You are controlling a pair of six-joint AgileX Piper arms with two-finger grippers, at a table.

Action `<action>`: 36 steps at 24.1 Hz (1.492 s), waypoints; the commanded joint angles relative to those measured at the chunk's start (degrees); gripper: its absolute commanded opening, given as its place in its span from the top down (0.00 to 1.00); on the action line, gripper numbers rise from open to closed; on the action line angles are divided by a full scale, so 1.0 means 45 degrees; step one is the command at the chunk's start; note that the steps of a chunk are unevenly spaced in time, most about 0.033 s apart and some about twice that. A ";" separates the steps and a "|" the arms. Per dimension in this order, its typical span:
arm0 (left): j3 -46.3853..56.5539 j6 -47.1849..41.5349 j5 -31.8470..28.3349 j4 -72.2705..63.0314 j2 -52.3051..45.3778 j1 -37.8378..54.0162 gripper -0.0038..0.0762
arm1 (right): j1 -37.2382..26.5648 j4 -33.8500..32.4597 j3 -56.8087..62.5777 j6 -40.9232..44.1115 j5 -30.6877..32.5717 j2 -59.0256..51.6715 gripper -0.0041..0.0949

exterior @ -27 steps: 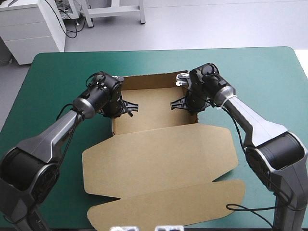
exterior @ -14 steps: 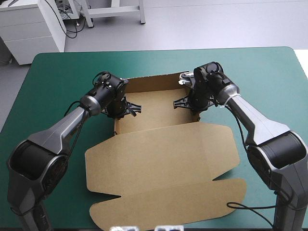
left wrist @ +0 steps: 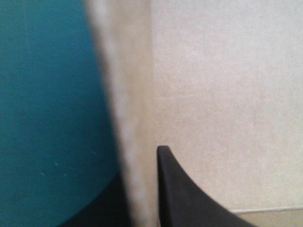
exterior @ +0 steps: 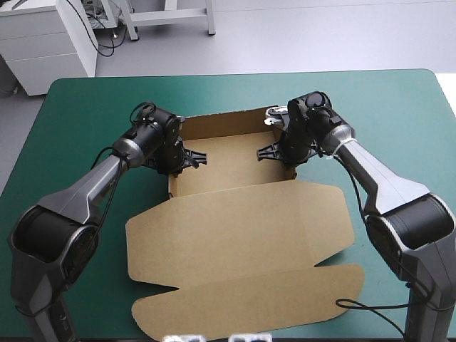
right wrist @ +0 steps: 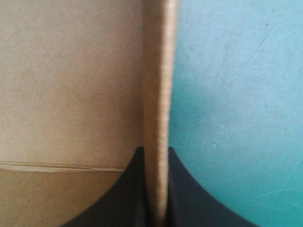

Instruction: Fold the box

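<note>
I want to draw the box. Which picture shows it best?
The high view: the whole brown box shows, walls raised, lid flat. The wrist views show only one side wall each, edge-on, pinched by the left gripper or right gripper.

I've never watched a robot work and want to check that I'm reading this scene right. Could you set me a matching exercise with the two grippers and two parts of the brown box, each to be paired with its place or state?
Things:
1. left gripper
2. right gripper
3. lid
4. far wall

Places or states:
A. standing upright, farthest from the robot
B. lying flat on the teal-green cover
C. shut on the right side wall of the box
D. shut on the left side wall

Pairs: 1-D, 2-C, 3-B, 4-A.
</note>
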 commanded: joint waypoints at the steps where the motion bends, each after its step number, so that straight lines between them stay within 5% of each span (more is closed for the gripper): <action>1: -0.0048 0.1002 0.0353 -0.2432 -0.0269 0.0603 0.95 | -0.0203 -0.0879 -0.0173 -0.0332 0.0157 -0.0513 0.98; 18: -0.0048 0.1216 0.1170 -0.2008 -0.0269 0.0951 0.95 | -0.0203 -0.0657 -0.0173 -0.0394 -0.0284 -0.0513 0.97; 21: -0.0048 0.1259 0.1248 -0.1628 -0.0269 0.0895 0.81 | -0.0203 -0.0246 -0.0173 -0.0804 -0.0284 -0.0513 0.87; 27: -0.0074 0.2207 0.1363 -0.1609 -0.0269 0.0847 0.39 | -0.0203 -0.0059 -0.0173 -0.0920 -0.0201 -0.0513 0.46; 30: -0.0755 0.2083 0.1515 -0.1609 -0.0269 0.0847 0.36 | -0.0203 -0.0436 -0.0642 -0.0885 -0.0252 -0.0513 0.30; 36: -0.2846 0.2057 0.1652 -0.1610 -0.0291 0.0847 0.36 | -0.0203 -0.0436 -0.2463 -0.0864 0.0036 -0.0513 0.30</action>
